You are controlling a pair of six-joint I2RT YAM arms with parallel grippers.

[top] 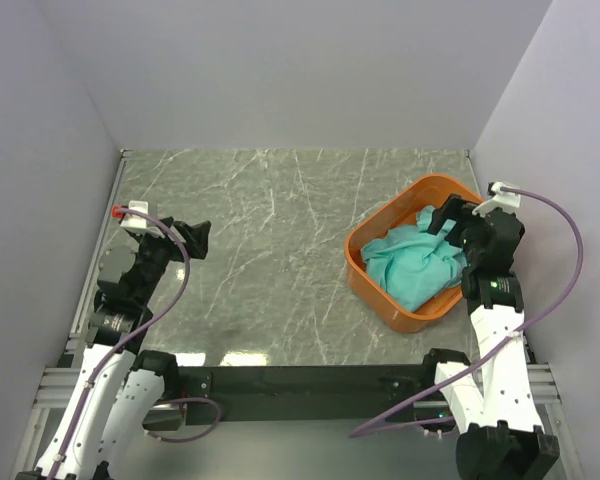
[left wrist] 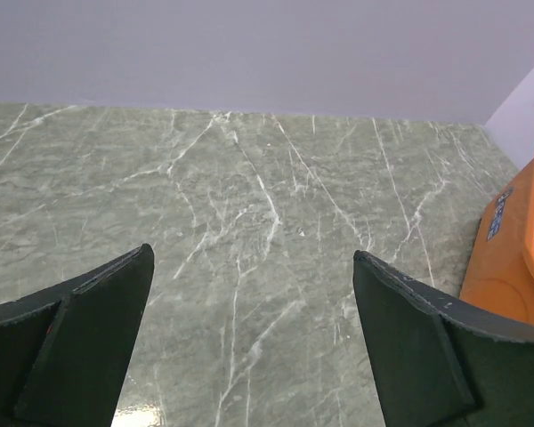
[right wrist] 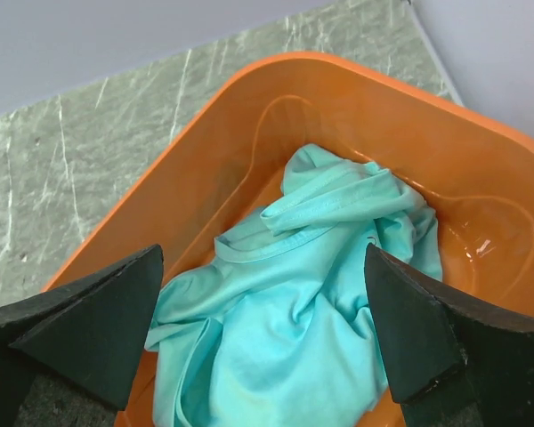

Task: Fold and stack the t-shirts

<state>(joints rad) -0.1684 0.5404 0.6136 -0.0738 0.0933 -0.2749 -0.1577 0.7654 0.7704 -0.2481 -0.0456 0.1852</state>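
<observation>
Teal t-shirt (right wrist: 311,294) lies crumpled in orange basket (right wrist: 205,169); left pincer (left wrist: 252,253) and right pincer (right wrist: 262,251) gape empty.

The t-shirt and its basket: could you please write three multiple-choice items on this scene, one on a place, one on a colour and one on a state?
1. Where is the t-shirt relative to the basket?
A) spread flat beside it
B) crumpled inside it
C) folded on top of its rim

2. What colour is the basket?
A) orange
B) blue
C) white

3. How does the right gripper stand?
A) shut on the t-shirt
B) open above the t-shirt
C) shut and empty

Answers:
1 B, the cloth sits bunched within the basket's walls.
2 A, its rim and walls are orange.
3 B, the wrist view shows its jaws wide apart, with the cloth below them.
</observation>
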